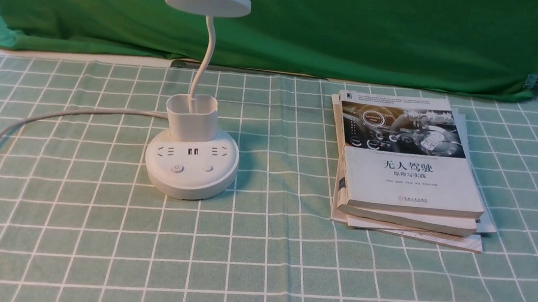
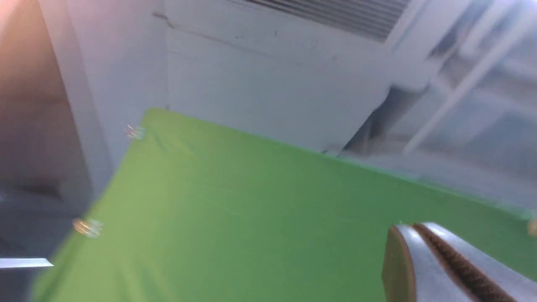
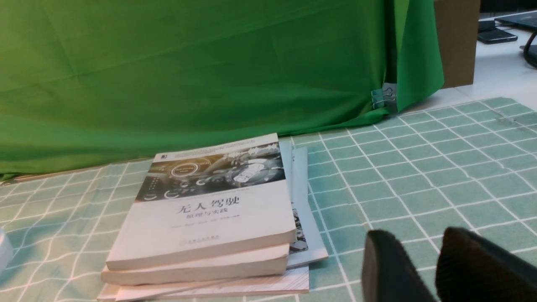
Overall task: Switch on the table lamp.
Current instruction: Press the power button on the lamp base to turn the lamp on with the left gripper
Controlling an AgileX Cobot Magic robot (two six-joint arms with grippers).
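The white table lamp point(image 1: 191, 168) stands left of centre on the checked cloth in the front view. Its flat disc head point(image 1: 208, 0) sits on a thin curved neck that rises out of a small cup point(image 1: 192, 116). The round base carries sockets and two buttons point(image 1: 177, 168) on its near side. The head looks unlit. Neither arm appears in the front view. In the left wrist view my left gripper point(image 2: 413, 226) is shut, empty, and pointed at the green backdrop and a wall. In the right wrist view my right gripper point(image 3: 419, 239) hangs open over the cloth, right of the books.
A stack of books point(image 1: 408, 169) lies right of the lamp, also seen in the right wrist view as the books point(image 3: 209, 214). The lamp's cord point(image 1: 55, 115) trails off to the left. A green backdrop point(image 1: 311, 22) closes the far side, held by a clip point(image 1: 535, 82).
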